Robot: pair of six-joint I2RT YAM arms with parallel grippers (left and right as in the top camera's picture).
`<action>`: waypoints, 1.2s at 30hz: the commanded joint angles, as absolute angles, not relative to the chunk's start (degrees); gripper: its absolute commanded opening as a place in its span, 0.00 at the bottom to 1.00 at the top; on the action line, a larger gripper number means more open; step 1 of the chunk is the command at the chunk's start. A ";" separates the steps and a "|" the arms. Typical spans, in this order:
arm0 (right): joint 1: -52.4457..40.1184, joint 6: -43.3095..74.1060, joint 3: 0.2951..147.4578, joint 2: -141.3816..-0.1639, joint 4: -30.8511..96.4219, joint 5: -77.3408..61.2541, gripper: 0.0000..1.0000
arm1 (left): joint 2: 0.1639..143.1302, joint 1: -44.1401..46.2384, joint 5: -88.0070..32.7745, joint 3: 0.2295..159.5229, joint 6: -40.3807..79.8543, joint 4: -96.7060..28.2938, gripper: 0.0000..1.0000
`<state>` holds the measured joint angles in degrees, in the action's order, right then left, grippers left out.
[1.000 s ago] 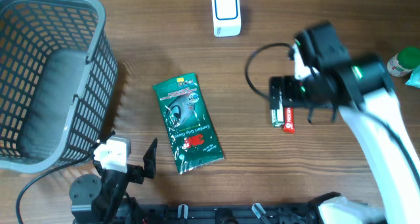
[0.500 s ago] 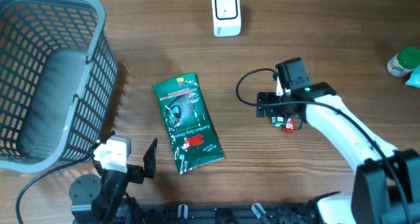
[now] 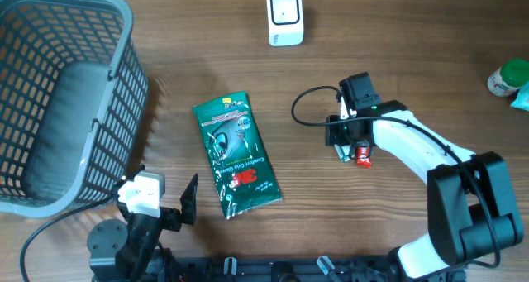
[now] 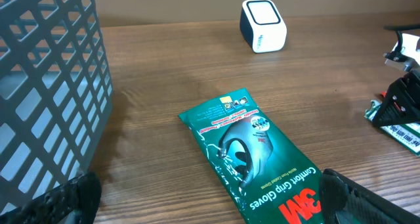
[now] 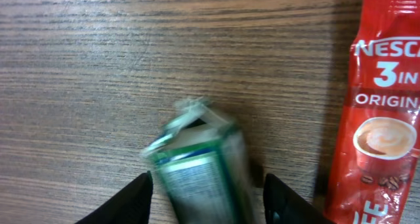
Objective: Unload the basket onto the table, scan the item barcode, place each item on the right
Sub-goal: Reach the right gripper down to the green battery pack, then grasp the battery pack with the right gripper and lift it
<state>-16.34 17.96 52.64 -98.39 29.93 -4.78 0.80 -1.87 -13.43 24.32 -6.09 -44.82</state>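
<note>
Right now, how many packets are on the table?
3. A green gloves pack lies mid-table; a small green-and-white packet at the right gripper; a red Nescafé stick beside it. A green item at the right edge may be another.

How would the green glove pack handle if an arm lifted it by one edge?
The glove pack looks like a thin film bag lying flat on the table, so it would probably sag if lifted by one edge. Its surface shows some sheen and may be slippery. Because it sits flush with the wood, fingers likely have little edge to get under.
</note>
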 commanded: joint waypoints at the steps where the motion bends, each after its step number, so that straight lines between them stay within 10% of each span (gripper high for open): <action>1: -16.05 18.15 53.19 -99.22 30.72 -7.60 0.50 | 0.43 -1.61 -14.11 23.94 -5.50 -44.69 1.00; 6: -16.05 19.92 53.17 -99.22 31.03 -5.93 0.47 | 0.43 -1.61 -14.09 23.94 -5.50 -44.69 1.00; 11: -16.05 47.16 53.19 -99.22 33.93 -5.04 0.36 | 0.43 -1.61 -14.11 23.94 -5.50 -44.69 1.00; 17: -16.05 70.06 53.84 -99.15 35.62 -19.27 0.88 | 0.43 -1.61 -14.11 23.94 -5.50 -44.69 1.00; 36: -16.10 60.16 61.95 -95.04 39.40 -15.73 0.92 | 0.43 -1.61 -14.09 23.94 -5.50 -44.69 1.00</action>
